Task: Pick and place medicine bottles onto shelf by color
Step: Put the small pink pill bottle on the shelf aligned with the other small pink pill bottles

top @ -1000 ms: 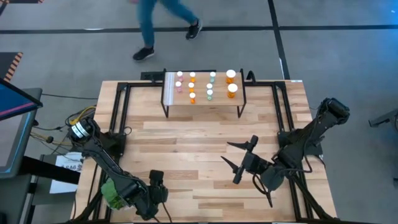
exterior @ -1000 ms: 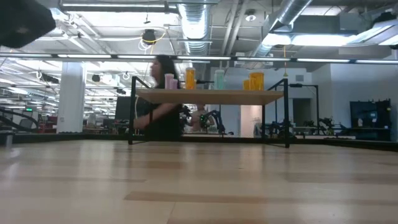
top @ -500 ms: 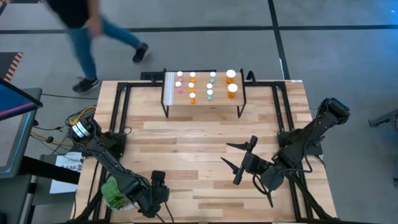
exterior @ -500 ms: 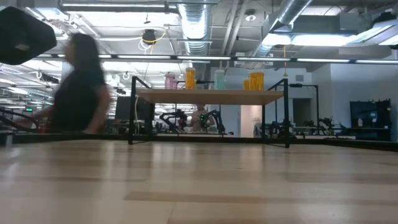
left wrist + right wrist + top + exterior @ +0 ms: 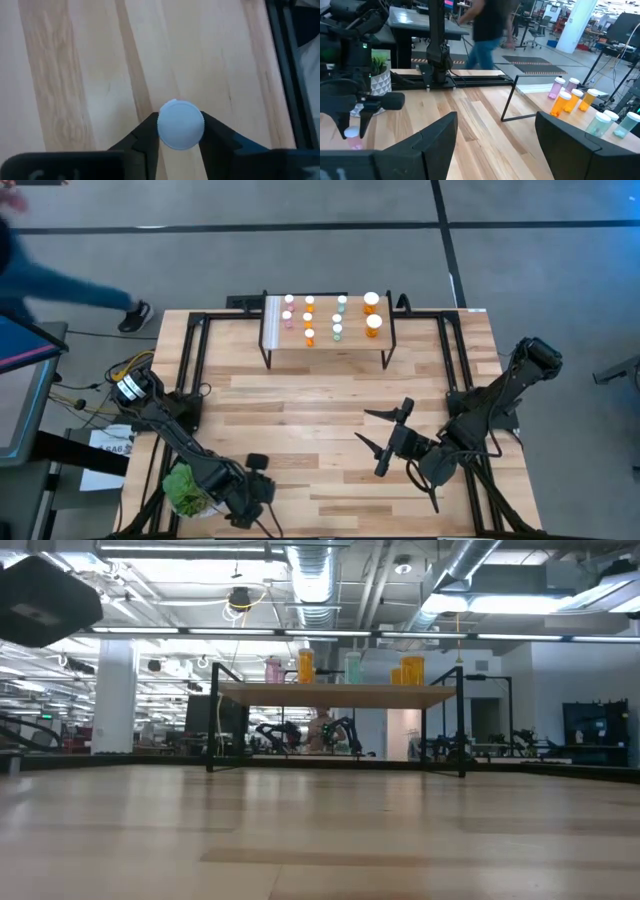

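High view puts the left gripper near the table's seven o'clock corner, just beside a green potted plant at the front left edge. Its wrist view shows the two dark fingers closed against a round white cap, one finger touching each side; the right wrist view shows this to be a pink bottle held upright at the table surface under those fingers, whether standing on the wood or just clear of it cannot be told. The right gripper waits toward the table's four o'clock, its fingers spread wide and holding nothing. The shelf stands at twelve o'clock near the far edge, a white strip at its nine o'clock end. On it the medicine bottles stand upright in rows: pink ones next to the strip, then small orange ones, then pale green ones, then two wider orange bottles at the three o'clock end. The low view shows them standing on the plank. A person is blurred beyond the table's ten o'clock corner.
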Robot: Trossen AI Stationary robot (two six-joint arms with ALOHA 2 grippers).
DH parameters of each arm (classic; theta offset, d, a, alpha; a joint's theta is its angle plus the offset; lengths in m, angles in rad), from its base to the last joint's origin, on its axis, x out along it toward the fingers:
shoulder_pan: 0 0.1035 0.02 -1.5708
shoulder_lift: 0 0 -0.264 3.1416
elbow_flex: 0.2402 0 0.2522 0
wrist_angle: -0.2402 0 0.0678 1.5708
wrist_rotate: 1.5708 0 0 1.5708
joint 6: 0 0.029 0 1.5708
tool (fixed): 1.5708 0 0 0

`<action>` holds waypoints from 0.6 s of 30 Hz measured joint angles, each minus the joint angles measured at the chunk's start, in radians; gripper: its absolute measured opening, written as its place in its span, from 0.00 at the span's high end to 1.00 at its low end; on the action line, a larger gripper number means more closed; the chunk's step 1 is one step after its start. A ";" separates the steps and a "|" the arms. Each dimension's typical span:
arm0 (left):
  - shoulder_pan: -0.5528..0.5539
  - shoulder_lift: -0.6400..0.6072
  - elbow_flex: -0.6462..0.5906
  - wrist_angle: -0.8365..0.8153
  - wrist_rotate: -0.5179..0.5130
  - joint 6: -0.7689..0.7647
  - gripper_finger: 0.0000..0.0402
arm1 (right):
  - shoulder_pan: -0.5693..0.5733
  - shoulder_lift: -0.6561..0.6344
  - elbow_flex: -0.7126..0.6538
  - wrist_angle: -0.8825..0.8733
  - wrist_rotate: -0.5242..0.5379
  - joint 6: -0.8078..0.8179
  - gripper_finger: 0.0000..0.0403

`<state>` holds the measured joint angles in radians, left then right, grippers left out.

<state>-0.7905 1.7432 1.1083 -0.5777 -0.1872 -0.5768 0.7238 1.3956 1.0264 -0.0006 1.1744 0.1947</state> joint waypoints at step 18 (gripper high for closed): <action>0.115 -0.172 0.146 -0.185 -0.226 0.195 0.76 | 0.000 0.000 0.000 0.000 -0.003 0.000 0.28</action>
<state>-0.6760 1.5712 1.2543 -0.7627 -0.4135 -0.3818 0.7238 1.3956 1.0264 -0.0009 1.1717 0.1947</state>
